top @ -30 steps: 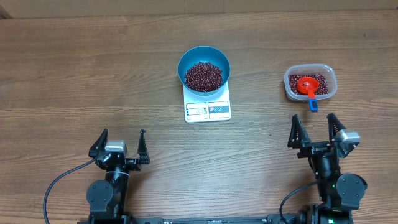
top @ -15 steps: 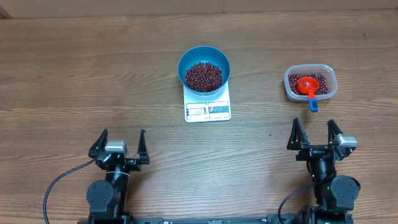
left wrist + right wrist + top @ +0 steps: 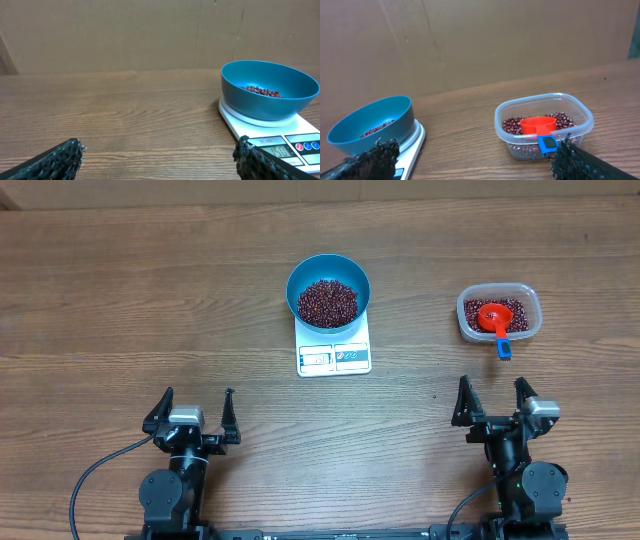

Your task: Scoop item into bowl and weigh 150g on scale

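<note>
The teal bowl (image 3: 328, 290) (image 3: 269, 90) (image 3: 371, 125) sits on the white scale (image 3: 334, 352) (image 3: 272, 131) (image 3: 412, 148) at the table's middle, with a heap of dark red beans (image 3: 327, 302) (image 3: 261, 91) inside. More beans (image 3: 480, 310) (image 3: 512, 125) fill a clear tub (image 3: 499, 313) (image 3: 543, 125) at the right, where a red scoop (image 3: 495, 316) (image 3: 538, 125) with a blue handle tip rests. My left gripper (image 3: 194, 411) (image 3: 159, 150) stands open near the front left, holding nothing. My right gripper (image 3: 492, 399) (image 3: 476, 152) stands open at the front right, below the tub, also holding nothing.
Brown cardboard walls (image 3: 150, 30) close off the far side of the wooden table (image 3: 150, 300). Black cables trail from both arm bases at the front edge.
The right arm has drawn back toward the front edge and shifted slightly left, away from the tub. The left arm, bowl and scoop have not moved.
</note>
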You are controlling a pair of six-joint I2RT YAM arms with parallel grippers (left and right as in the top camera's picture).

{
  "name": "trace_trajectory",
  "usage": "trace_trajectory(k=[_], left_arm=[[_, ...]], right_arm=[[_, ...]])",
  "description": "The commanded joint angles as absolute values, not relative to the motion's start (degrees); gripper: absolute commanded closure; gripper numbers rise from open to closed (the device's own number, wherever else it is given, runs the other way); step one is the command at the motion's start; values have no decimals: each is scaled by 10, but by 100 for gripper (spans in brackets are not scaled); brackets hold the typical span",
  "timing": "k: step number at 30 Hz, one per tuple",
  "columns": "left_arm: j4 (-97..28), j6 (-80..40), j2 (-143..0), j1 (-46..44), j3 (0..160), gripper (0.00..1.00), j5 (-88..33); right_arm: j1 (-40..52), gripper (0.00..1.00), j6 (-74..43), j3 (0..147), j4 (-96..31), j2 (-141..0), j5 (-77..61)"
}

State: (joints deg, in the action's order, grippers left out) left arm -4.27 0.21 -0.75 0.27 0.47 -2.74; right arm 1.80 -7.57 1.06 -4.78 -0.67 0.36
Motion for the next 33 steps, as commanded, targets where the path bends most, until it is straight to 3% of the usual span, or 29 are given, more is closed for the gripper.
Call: trace_trajectory(k=[1, 11, 33], left_arm=[[-43, 12, -3, 7, 3, 1, -24], [-43, 12, -3, 7, 3, 0, -24], [-43, 12, -3, 7, 3, 0, -24]], right_arm=[[34, 0, -40, 4, -47, -1, 9], [35, 0, 33, 4, -48, -1, -14], [35, 0, 29, 4, -48, -1, -13]])
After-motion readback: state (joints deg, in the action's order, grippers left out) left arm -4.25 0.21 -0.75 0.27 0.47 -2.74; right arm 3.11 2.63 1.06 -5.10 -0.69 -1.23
